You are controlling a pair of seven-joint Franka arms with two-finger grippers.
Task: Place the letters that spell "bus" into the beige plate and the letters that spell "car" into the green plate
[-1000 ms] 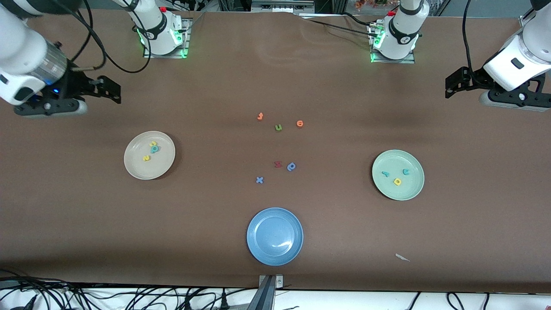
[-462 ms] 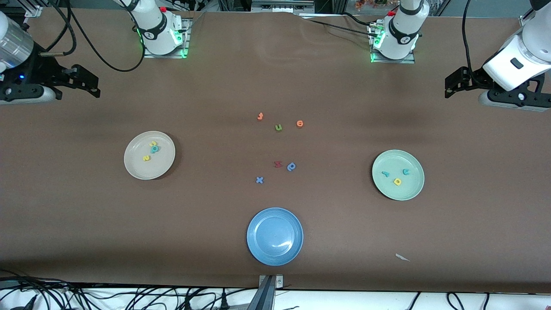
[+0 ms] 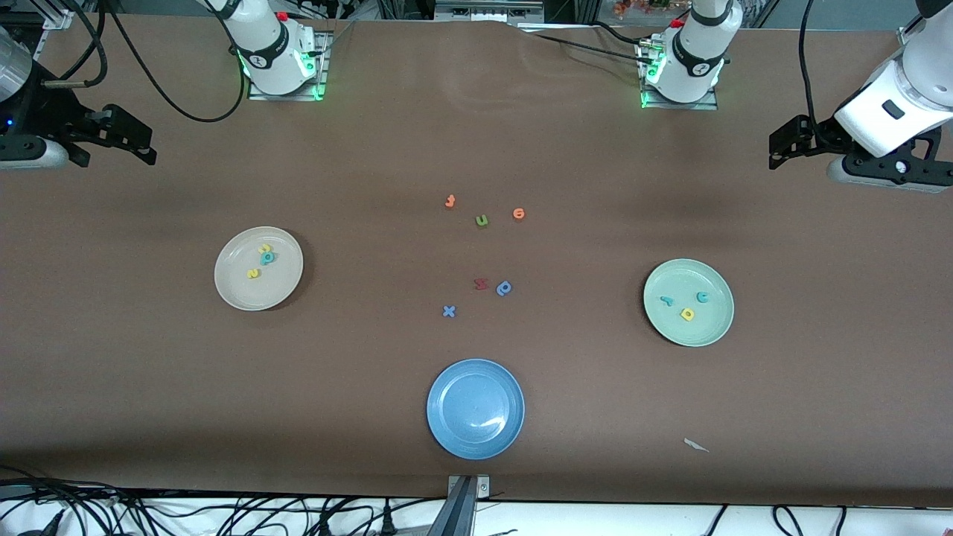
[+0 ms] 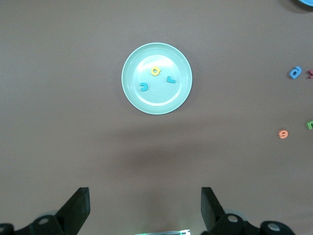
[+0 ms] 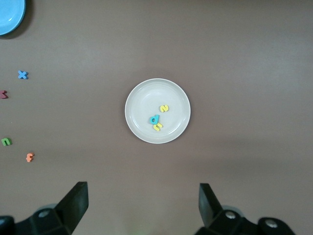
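The beige plate (image 3: 238, 289) lies toward the right arm's end of the table. In it are a yellow "u" (image 3: 265, 249), a teal "b" (image 3: 267, 258) and a yellow "s" (image 3: 253, 274). The green plate (image 3: 707, 329) lies toward the left arm's end and holds a teal "r" (image 3: 667, 301), a teal "c" (image 3: 702, 296) and a yellow "a" (image 3: 687, 314). My right gripper (image 3: 141, 141) hangs open and empty high up, well off the beige plate (image 5: 142, 100). My left gripper (image 3: 778, 149) is likewise open and empty, well off the green plate (image 4: 146, 104).
Loose letters lie mid-table: two orange ones (image 3: 450, 201) (image 3: 519, 214), a green "u" (image 3: 482, 220), a red one (image 3: 480, 284), a blue rounded one (image 3: 504, 287) and a blue "x" (image 3: 448, 311). An empty blue plate (image 3: 447, 432) sits nearest the front camera. A white scrap (image 3: 695, 445) lies nearby.
The right arm has drawn back toward its own end of the table, its gripper staying open. The left arm has barely moved.
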